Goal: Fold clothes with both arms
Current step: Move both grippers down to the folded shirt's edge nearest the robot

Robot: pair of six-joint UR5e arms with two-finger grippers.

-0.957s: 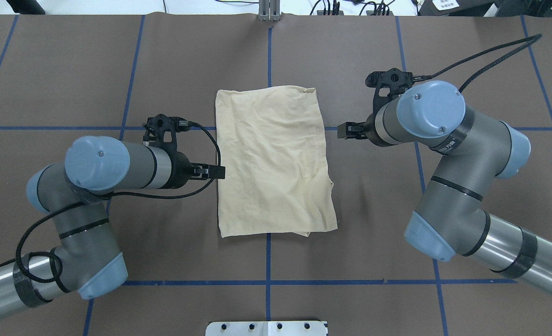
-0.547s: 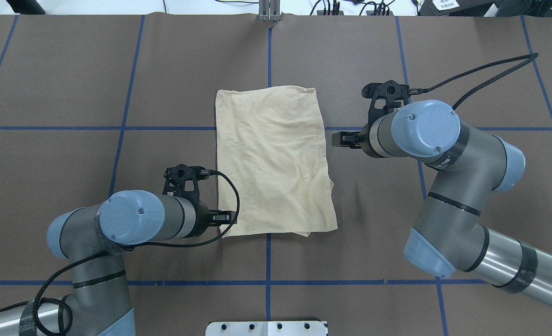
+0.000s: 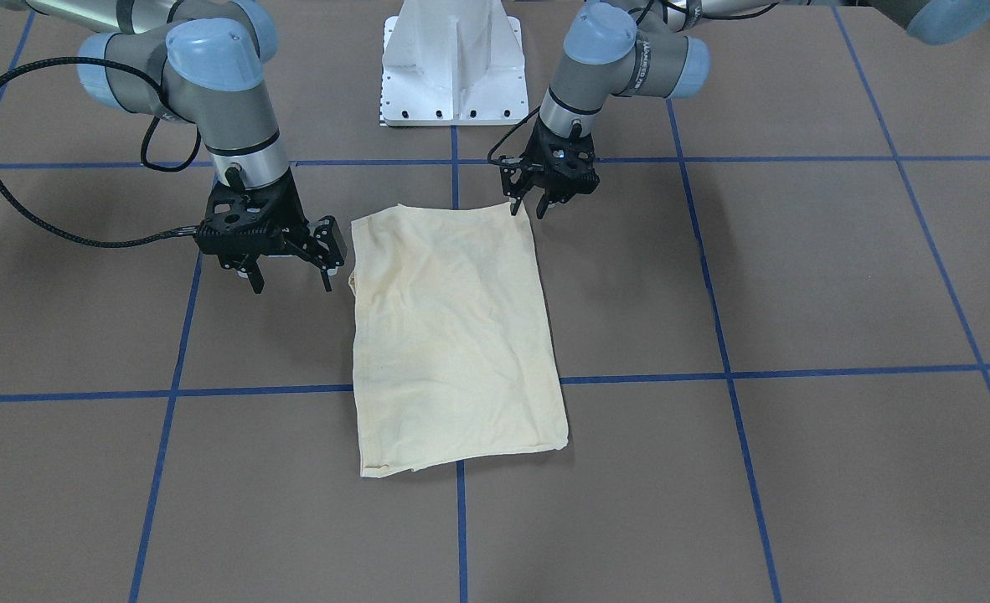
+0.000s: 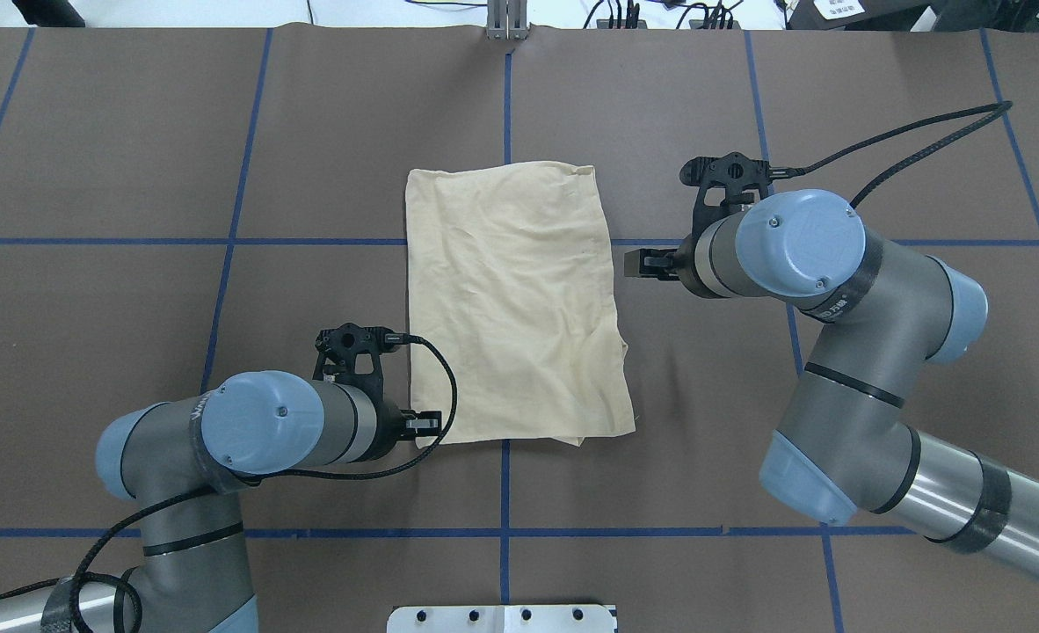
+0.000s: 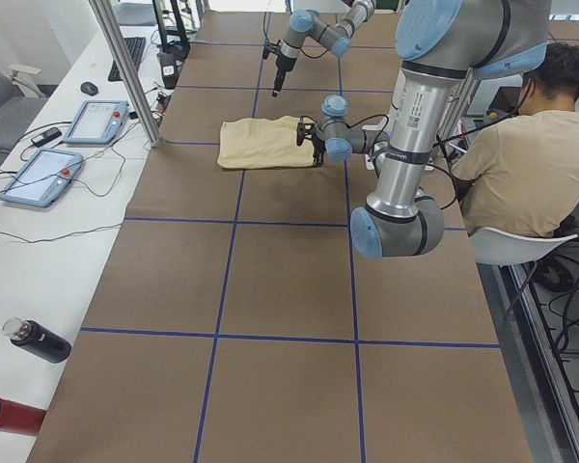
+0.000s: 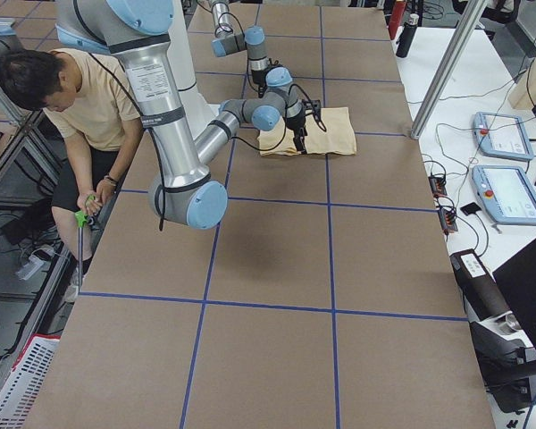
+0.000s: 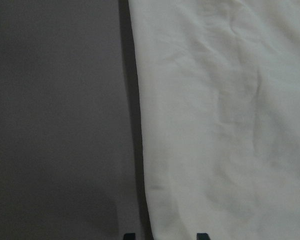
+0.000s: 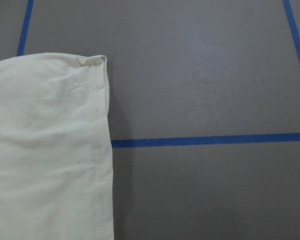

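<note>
Brown table [image 4: 133, 132], folded shirt [image 4: 511, 299] flat at centre. Left gripper [image 3: 528, 208] spread astride its near corner; right gripper [image 3: 291, 283] spread just beside the opposite edge, not touching. Risk: jaws pinch only the top layer, fold peels open.

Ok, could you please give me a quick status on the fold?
Left gripper open at robot-side corner of the shirt. Right gripper open beside its opposite long edge, empty. Shirt folded rectangular, flat on the table. Nothing in the way.
</note>
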